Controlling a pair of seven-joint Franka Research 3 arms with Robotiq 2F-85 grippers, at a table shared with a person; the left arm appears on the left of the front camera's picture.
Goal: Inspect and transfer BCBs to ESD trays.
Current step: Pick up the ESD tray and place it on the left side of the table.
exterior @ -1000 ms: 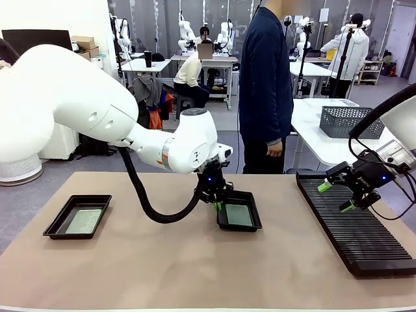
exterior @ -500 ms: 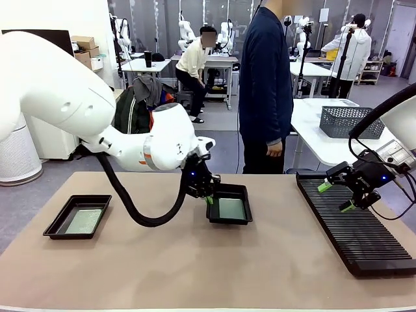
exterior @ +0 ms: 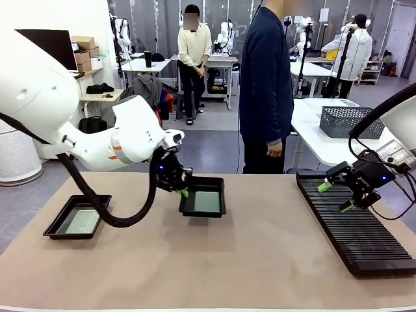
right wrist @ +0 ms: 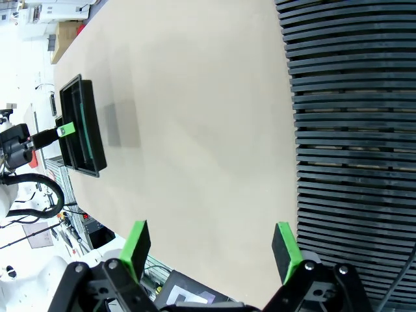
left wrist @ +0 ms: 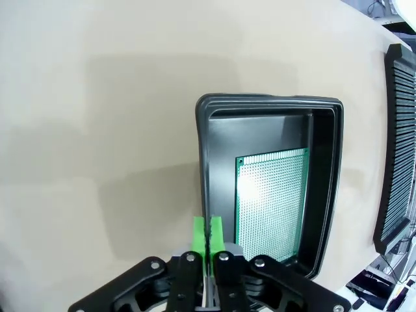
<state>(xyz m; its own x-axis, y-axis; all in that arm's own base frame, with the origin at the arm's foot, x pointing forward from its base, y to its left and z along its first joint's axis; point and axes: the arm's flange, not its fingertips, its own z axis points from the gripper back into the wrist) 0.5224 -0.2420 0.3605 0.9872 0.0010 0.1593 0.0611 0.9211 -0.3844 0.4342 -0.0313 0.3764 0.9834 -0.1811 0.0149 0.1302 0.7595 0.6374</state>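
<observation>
The left pincer point(exterior: 184, 192) is clamped on the near-left rim of a black ESD tray point(exterior: 203, 211), its green pads point(left wrist: 208, 234) pressed together over the rim wall in the left wrist view, and the tray hangs tilted a little above the tan counter point(exterior: 195, 266) near its middle. Inside that tray lies a pale-green BCB point(left wrist: 272, 201), a perforated board dotted with fine holes, resting flat against the tray floor toward the side away from the gripped rim; no print can be read on it. A second ESD tray point(exterior: 65, 229) sits on the counter at the robot's far left, well apart from the held one, with another BCB point(exterior: 84, 221) lying in it. The right pincer point(exterior: 337, 196) hovers spread wide and empty over the long black ribbed rack point(exterior: 364, 240) at the counter's right side, its two green fingertips point(right wrist: 136, 246) well apart in the right wrist view. A person in a dark jacket point(exterior: 265, 84) stands at the far edge of the counter, one hand point(exterior: 274, 149) hanging by the side. No labels or brand marks are legible anywhere.
</observation>
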